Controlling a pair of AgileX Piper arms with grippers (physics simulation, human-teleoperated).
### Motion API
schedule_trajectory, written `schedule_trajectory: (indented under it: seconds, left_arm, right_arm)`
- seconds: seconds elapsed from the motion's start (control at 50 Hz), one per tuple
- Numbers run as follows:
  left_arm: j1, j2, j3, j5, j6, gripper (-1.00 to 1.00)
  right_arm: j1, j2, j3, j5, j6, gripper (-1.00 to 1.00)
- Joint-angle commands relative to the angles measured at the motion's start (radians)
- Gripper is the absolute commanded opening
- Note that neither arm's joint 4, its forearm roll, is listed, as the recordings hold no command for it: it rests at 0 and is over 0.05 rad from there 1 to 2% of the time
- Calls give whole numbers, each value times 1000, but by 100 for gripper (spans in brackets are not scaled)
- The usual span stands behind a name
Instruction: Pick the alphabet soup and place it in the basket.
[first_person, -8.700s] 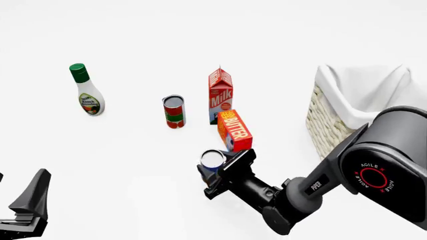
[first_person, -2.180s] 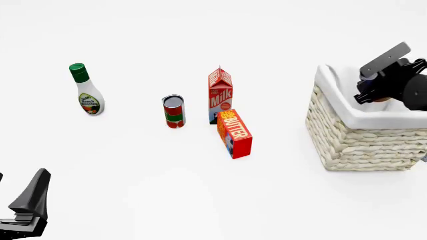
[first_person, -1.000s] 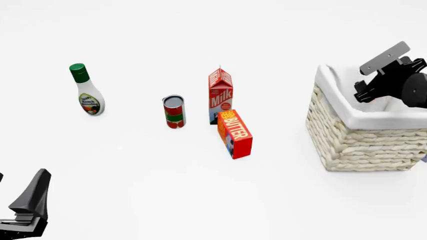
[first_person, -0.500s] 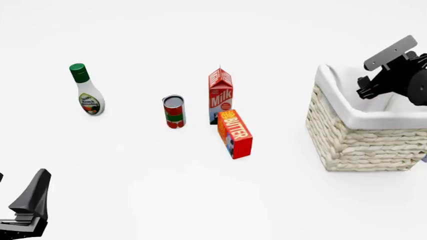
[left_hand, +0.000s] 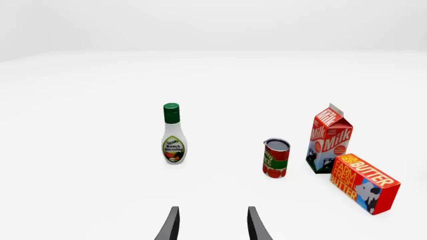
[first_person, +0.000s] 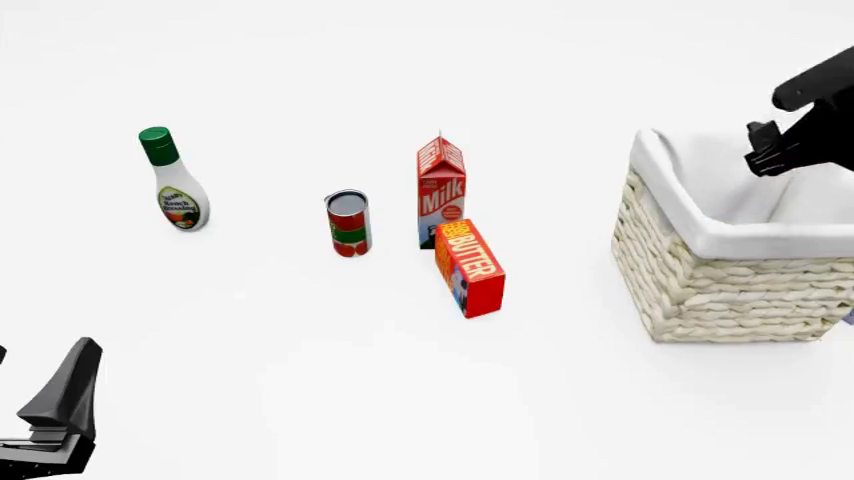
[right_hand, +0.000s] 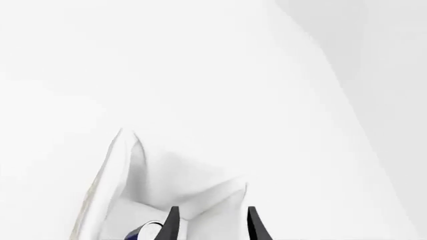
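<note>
**Two hands empty, soup in basket**

Both hands were spread apart with nothing between the fingers. The right hand (right_hand: 209, 223) hung above the basket (first_person: 721, 270), where the soup (right_hand: 143, 231) lay inside (only a blue sliver showed). The left hand (left_hand: 211, 225) sat low over the tabletop (first_person: 267, 340), well away from the ranch bottle (first_person: 172, 181).
</note>
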Motion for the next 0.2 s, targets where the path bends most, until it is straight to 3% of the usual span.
schedule_trajectory:
  seconds: [0.02, 0.14, 0.16, 0.2]
  left_arm:
    - [0, 0, 0, 0, 0, 100]
    - [0, 0, 0, 0, 0, 100]
    - [0, 0, 0, 0, 0, 100]
    - [0, 0, 0, 0, 0, 100]
  right_arm:
    - [14, -192, 62, 48, 47, 100]
    - [44, -325, 130, 62, 87, 100]
    - [62, -389, 152, 75, 123, 100]
    - [76, -441, 180, 75, 139, 100]
